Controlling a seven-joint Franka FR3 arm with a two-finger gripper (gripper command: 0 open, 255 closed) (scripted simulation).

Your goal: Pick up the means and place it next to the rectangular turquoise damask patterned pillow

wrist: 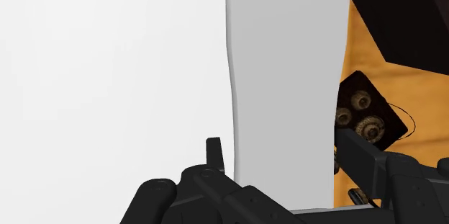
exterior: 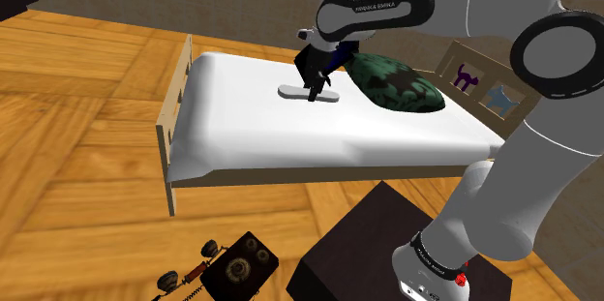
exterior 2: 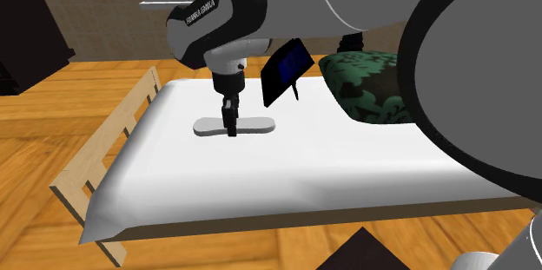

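Lettering (exterior 2: 201, 10) "FRANKA EMIKA" over grey board (exterior 2: 254, 125)

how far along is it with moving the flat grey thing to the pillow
Done: the gripper has closed on the flat grey piece and lifted it. In hand: the piece, held above the mattress. Left: carry it over, set it beside the dark green patterned pillow.

Grey board (exterior: 290, 89), green-black damask pillow (exterior: 397, 84)
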